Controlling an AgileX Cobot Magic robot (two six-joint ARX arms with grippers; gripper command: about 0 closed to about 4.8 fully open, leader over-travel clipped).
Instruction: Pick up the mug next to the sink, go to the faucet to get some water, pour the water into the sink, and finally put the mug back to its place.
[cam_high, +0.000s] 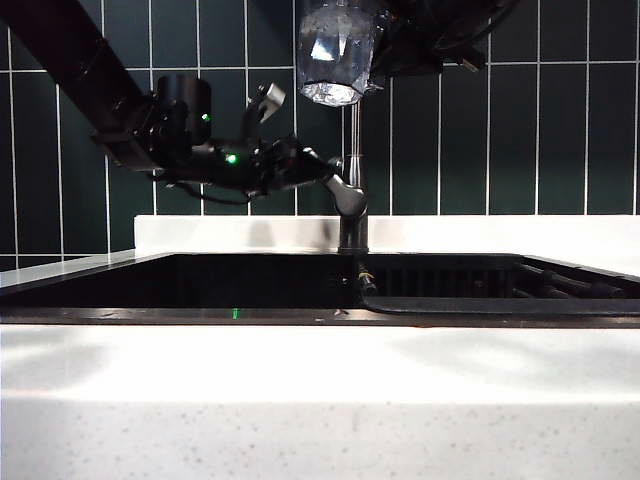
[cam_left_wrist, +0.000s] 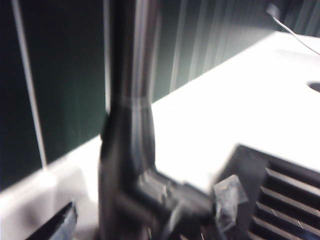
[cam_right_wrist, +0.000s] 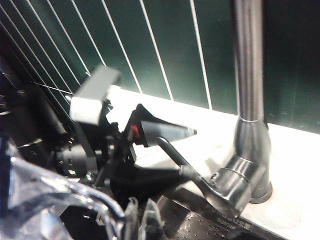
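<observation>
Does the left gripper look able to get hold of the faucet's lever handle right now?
Probably yes. The left gripper, jaws open, is right at the faucet's lever handle with nothing between them, while the right gripper holds the mug above.

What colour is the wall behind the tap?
Dark green tiles with thin pale lines between them, seen best in the exterior view, behind the tap.

Mug (cam_high: 336, 50) was clear faceted glass. Faucet (cam_high: 352, 190) was smooth grey metal. Countertop (cam_high: 320, 400) was white, speckled; wall tiles (cam_high: 540, 130) glossy dark green.
</observation>
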